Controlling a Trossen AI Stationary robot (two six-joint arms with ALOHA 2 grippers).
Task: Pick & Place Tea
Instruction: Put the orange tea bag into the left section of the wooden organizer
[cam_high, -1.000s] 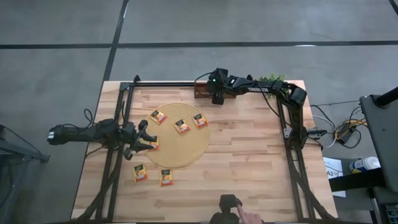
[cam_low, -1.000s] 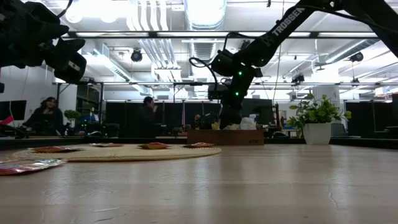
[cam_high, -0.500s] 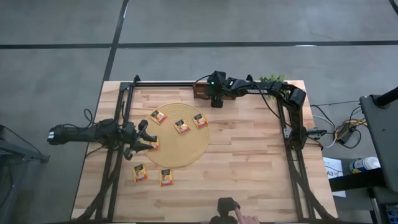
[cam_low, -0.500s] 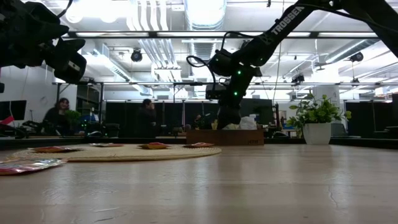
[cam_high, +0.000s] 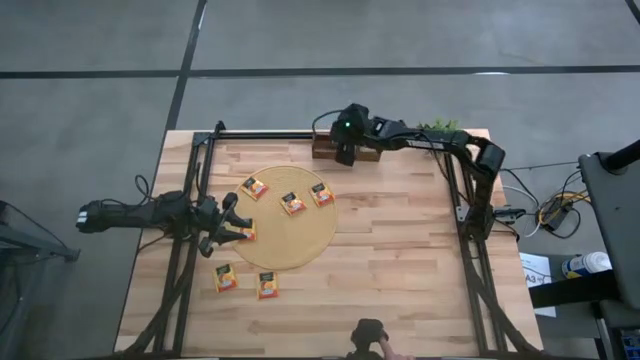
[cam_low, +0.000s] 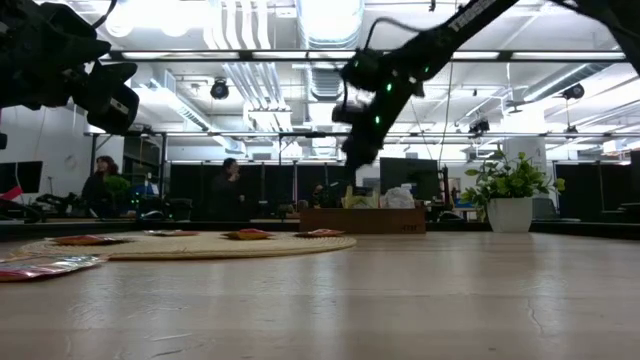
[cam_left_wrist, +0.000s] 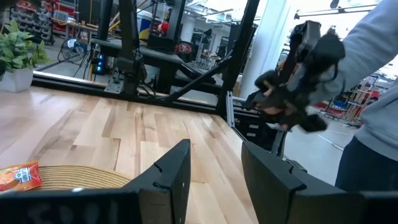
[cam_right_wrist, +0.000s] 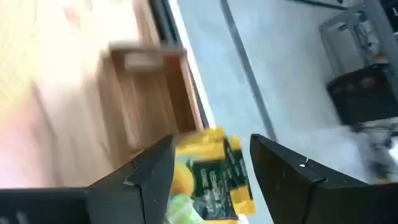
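Premises are an open-plan robotics laboratory or industrial workshop. Evidence: a butcher-block wooden table (cam_high: 400, 260) fitted with a black metal frame (cam_high: 470, 200) carrying two robot arms, standing on a polished grey concrete floor (cam_high: 420, 40) with dark seams. The low view shows exposed ceiling ducts (cam_low: 240, 80), strip lighting and pipework. People (cam_low: 103, 185) occupy workstations behind. A potted plant (cam_low: 508, 195) stands at the table's far edge.

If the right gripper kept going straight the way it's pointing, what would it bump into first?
Probably the wooden tray. The right gripper, holding nothing between its fingers, points down over it at the table's far edge. How far above it hangs is hard to judge.
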